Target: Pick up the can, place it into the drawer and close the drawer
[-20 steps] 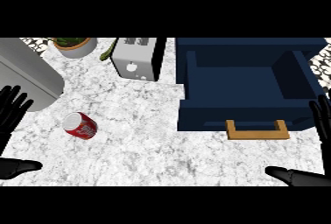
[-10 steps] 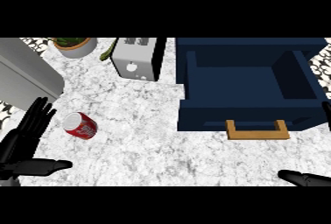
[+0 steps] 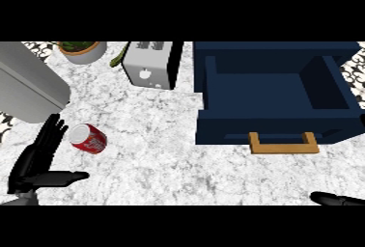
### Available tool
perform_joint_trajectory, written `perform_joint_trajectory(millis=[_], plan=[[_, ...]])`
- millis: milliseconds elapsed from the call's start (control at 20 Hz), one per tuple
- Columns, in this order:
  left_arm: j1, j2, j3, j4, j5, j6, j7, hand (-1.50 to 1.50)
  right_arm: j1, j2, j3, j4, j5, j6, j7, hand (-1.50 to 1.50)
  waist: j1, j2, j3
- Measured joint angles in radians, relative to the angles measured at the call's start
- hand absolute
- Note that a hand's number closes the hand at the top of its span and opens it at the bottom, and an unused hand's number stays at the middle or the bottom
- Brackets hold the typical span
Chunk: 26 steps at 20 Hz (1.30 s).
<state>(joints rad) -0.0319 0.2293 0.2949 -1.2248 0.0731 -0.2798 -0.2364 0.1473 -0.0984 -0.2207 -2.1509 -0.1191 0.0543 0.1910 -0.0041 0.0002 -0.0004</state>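
Observation:
A red can [image 3: 88, 139] stands upright on the marble counter at the left. My left hand [image 3: 37, 161] is open just left of it, fingers straight and pointing up past the can's left edge, thumb stretched out to the right below the can. The dark blue drawer [image 3: 214, 94] stands pulled open at the right, with a wooden handle [image 3: 282, 143] on its front. Of my right hand [image 3: 336, 198] only a black tip shows at the lower right edge.
A silver toaster [image 3: 150, 71] stands at the back, left of the drawer. A potted plant [image 3: 82, 50] sits at the back left. A large grey appliance [image 3: 27, 87] fills the left edge above my left hand.
My left hand has moved right and up toward the can, ending beside it. My right hand has sunk toward the lower right corner, mostly leaving the view.

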Motion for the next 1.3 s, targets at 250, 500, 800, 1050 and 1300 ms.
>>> perform_joint_trajectory(millis=[250, 500, 800, 1050, 1300], plan=[[-0.063, 0.019, 0.014, 0.187, -0.024, 0.001, -0.101, -1.5, 0.002, 0.002, -0.004, -0.042, 0.001, 0.001, 0.038, -1.5, -0.001, 0.0, 0.0], [-0.142, 0.029, 0.015, 0.387, -0.061, 0.021, -0.214, -1.5, 0.025, 0.003, -0.029, -0.075, -0.022, 0.022, 0.052, -1.5, -0.004, 0.001, 0.0], [-0.243, 0.045, 0.033, 0.618, -0.077, 0.052, -0.321, -1.5, 0.006, -0.006, -0.044, -0.092, -0.02, 0.028, 0.087, -1.5, -0.006, 0.001, 0.0], [-0.325, 0.085, 0.049, 0.772, -0.077, 0.045, -0.379, -1.5, -0.005, 0.006, -0.042, -0.062, -0.003, 0.035, 0.065, -1.5, -0.007, 0.002, 0.0], [-0.385, 0.108, 0.044, 0.902, -0.098, 0.042, -0.463, -1.5, -0.006, 0.027, -0.017, -0.061, 0.027, 0.033, 0.054, -1.5, -0.009, 0.003, -0.001]])
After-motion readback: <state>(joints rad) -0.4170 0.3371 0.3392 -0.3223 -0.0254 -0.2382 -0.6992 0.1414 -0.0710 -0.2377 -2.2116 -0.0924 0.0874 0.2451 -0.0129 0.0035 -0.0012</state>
